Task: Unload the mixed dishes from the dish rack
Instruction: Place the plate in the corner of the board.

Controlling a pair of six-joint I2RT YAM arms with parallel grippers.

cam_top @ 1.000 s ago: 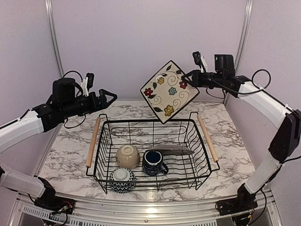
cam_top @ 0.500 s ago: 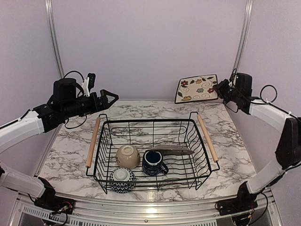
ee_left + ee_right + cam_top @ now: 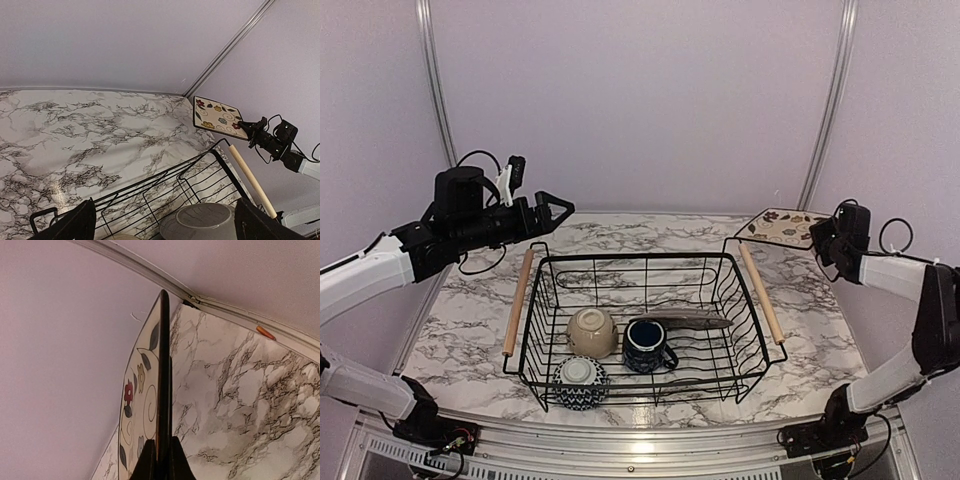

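The dish rack (image 3: pixel 630 257) is a black wire basket in the middle of the marble table. Inside it lie a beige bowl (image 3: pixel 591 332), a dark blue mug (image 3: pixel 645 345), a small blue-and-white patterned bowl (image 3: pixel 581 382) and a grey plate (image 3: pixel 688 319), whose underside shows in the left wrist view (image 3: pixel 205 222). My right gripper (image 3: pixel 820 238) is shut on the edge of the square cream floral plate (image 3: pixel 783 227), held almost flat and low over the table's back right corner. The plate (image 3: pixel 140 405) appears edge-on between the right gripper's jaws (image 3: pixel 162 460). My left gripper (image 3: pixel 558 208) hangs open and empty above the rack's back left corner.
Two wooden rod handles run along the rack's sides, one on the left (image 3: pixel 518 300) and one on the right (image 3: pixel 761 293). Lilac walls with metal corner posts (image 3: pixel 825 110) close in the table at the back and sides.
My right arm has swung the floral plate from high above the rack out to the right and down, turning it from tilted to nearly flat. The left arm has not moved.
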